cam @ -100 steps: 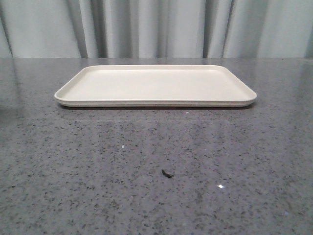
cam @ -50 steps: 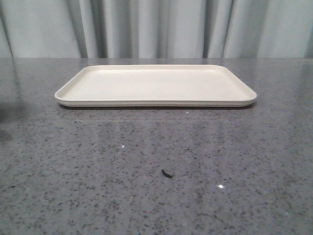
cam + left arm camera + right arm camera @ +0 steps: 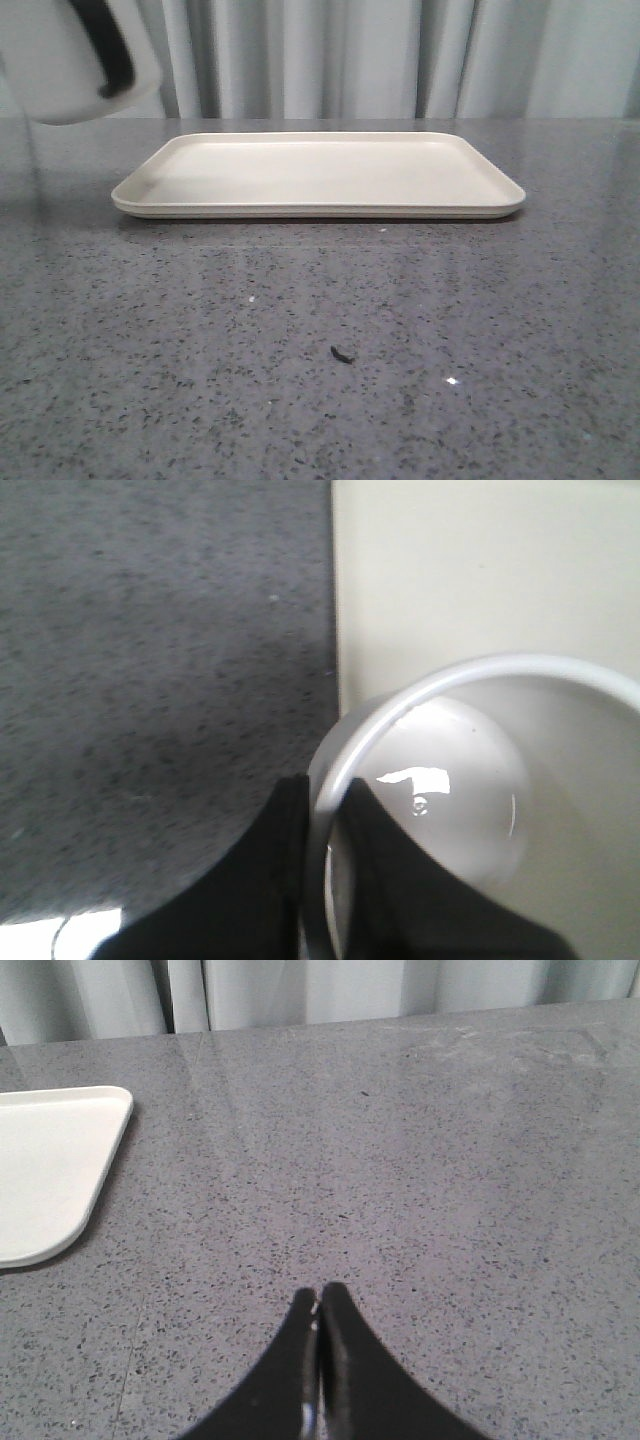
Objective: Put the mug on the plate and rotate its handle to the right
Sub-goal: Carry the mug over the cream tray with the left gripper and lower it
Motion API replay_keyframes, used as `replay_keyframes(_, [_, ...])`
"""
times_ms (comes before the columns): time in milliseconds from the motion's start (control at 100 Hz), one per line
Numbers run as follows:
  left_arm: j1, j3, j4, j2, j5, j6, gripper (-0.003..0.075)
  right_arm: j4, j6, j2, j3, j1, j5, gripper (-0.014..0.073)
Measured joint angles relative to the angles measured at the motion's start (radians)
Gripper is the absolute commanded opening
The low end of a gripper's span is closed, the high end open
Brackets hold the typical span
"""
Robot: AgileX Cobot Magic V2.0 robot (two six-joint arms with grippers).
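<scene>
Mug (image 3: 60,60) hanging in air at far left of front view, above table (image 3: 320,340), tilted, blurred, black handle (image 3: 105,45) facing camera side. Plate (image 3: 318,175) lying flat on table, bare, to right of and below mug. In left wrist view, mug rim (image 3: 400,705) hovering over plate edge (image 3: 345,600). Left gripper (image 3: 322,850) pinching mug wall, one finger inside, one outside. Right gripper (image 3: 318,1335) sitting well apart from plate, fingers pressed together, holding nothing. Small dark speck (image 3: 342,354) lying on table.
</scene>
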Motion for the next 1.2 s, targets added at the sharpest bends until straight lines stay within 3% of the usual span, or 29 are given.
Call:
replay_keyframes(400, [-0.216, -0.267, 0.025, 0.325, -0.036, -0.093, -0.0019, 0.000, 0.000, 0.000, 0.000, 0.000, 0.000, -0.0061])
replay_keyframes(610, [-0.240, -0.356, 0.029, 0.427, -0.044, -0.099, -0.0019, 0.000, 0.000, 0.000, 0.000, 0.000, 0.000, -0.0061])
replay_keyframes(990, [-0.242, -0.360, 0.091, 0.451, -0.046, -0.099, -0.0013, 0.000, 0.000, 0.000, 0.000, 0.000, 0.000, -0.0061])
replay_keyframes(1090, [-0.242, -0.360, 0.094, 0.451, -0.047, -0.099, 0.0067, 0.000, 0.000, 0.000, 0.000, 0.000, 0.000, -0.0061])
replay_keyframes(1200, [-0.242, -0.360, 0.094, 0.451, -0.052, -0.099, 0.0221, 0.000, 0.000, 0.000, 0.000, 0.000, 0.000, -0.0061])
